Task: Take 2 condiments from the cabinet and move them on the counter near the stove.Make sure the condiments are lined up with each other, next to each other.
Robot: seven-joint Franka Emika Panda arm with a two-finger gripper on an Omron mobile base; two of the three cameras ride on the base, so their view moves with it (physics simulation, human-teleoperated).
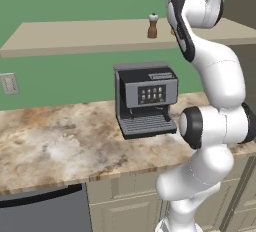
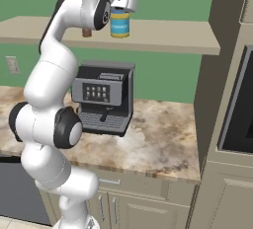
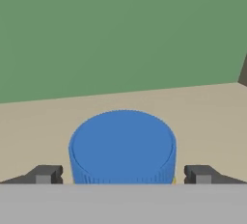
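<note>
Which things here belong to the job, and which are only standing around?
Part of the job:
- blue jar on the shelf, between the open fingers of the gripper

Just standing around:
- brown shaker on the same shelf as the jar
- coffee machine on the marbled counter
- wall outlet
- dishwasher under the counter

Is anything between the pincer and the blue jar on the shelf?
Nothing visible. In the hand view the pincer has a fingertip on each side of the jar, with only small open gaps between. The shaker stands apart on the shelf.
</note>
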